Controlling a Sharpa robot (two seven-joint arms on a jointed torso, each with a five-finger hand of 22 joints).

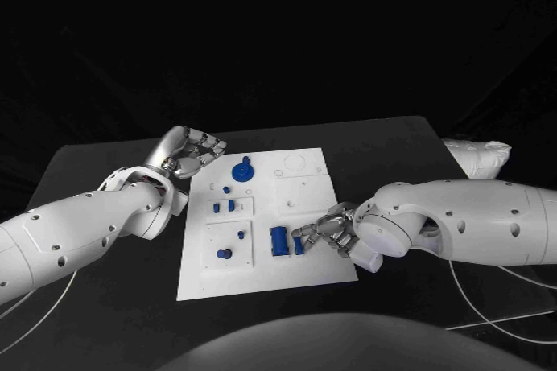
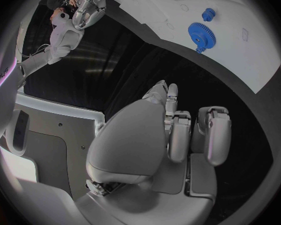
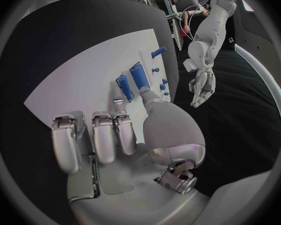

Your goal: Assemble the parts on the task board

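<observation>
The black table (image 1: 105, 166) takes up most of what I see from here, and the white task board (image 1: 304, 266) lies flat in the middle of it, a tall rectangle between the two arms.

The right arm (image 1: 488, 222) reaches in from its side, bulky and white, and its right hand (image 1: 331, 230) sits at the board's right edge, low over the lower half. Its fingers are curled inward and its thumb (image 3: 145, 94) reaches to the smaller of two blue blocks there; whether it is actually gripping anything I cannot tell, as the fingertips hide the contact.

The left arm (image 1: 81, 226) comes in along the other side, and the left hand (image 1: 188, 152) is held off the board's upper left corner, over the dark table, touching nothing. Its fingers (image 2: 218, 135) are bent in toward the palm with nothing between them.

On the board, the biggest part is a blue gear (image 1: 243, 172) near the top, left of centre, with a small stub at its upper edge. Lower down, right of centre, stands the larger blue block (image 1: 278, 241) with the smaller blue block (image 1: 299, 246) just beside it, next to the right hand's fingertips.

Small blue pieces (image 1: 225, 205) sit in a raised white panel at the left of the board, and below it a second panel holds a blue round peg (image 1: 223, 253) with a tinier piece (image 1: 241, 234) above it
</observation>
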